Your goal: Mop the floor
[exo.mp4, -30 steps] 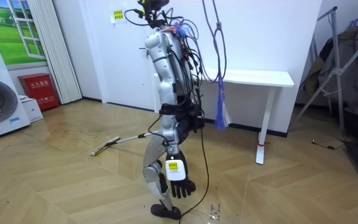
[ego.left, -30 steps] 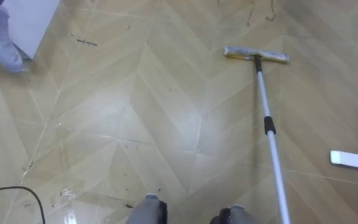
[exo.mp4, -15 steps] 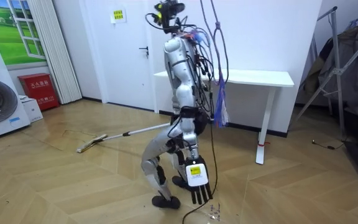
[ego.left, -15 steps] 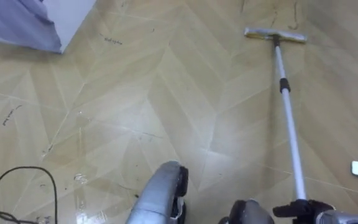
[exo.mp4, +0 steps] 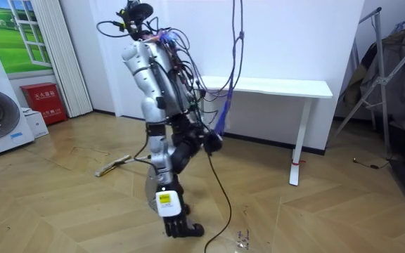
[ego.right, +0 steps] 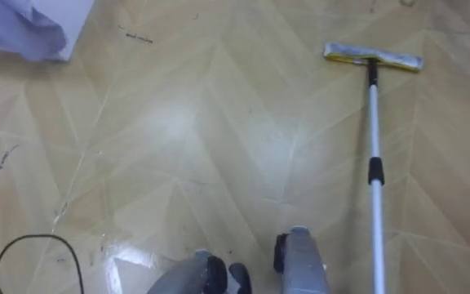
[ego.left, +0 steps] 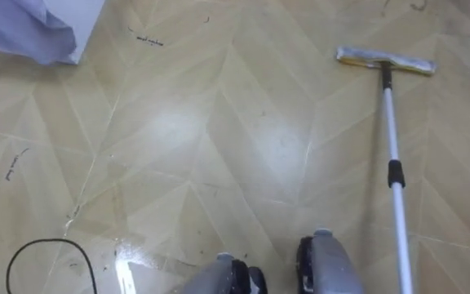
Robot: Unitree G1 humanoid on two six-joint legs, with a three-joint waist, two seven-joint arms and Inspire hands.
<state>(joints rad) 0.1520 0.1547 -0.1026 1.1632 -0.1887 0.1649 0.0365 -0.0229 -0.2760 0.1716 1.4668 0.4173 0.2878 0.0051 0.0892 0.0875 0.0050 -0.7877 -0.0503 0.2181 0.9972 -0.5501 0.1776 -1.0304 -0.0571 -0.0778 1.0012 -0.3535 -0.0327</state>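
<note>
Mid-stroke, by the look of it, with the flat mop [ego.left: 399, 220] out ahead and to the robot's right. Mop head [ego.left: 386, 60] laid flat on the herringbone wood floor [ego.left: 219, 122], crosswise to its pale pole; pole slanting back from there, past a black collar [ego.left: 395, 173], down to the lower edge of the eye view just beside the right leg. In the room view, same head low on the floor toward the room view's left, pole rising gently toward the waist and ending at the right hand [exo.mp4: 208, 143] on the far side of the body; grip there impossible to tell. Left hand [exo.mp4: 180, 225] hanging low beside the legs on the near side, fingers slack and holding nothing. Stance: knees bent, torso tipped, facing the room view's left, with a white desk [exo.mp4: 280, 88] behind. Close to the feet, at the lower left of the eye view, a wet sheen [ego.left: 125, 265] on the boards, probably ground already covered. Farther out, toward the upper left, dark scuff marks [ego.left: 145, 38] on duller wood and a bluish cloth [ego.left: 19, 28] draped over something white at the corner. Judged from that, plenty of floor left to do. Next move, most likely: a draw back or a sideways sweep of the head toward the dull, marked boards on the left. Needed for it: steady downward pressure to keep the head flat, a firm hold high on the pole, careful footing around the wet patch, and a stop short of the cloth.
</note>
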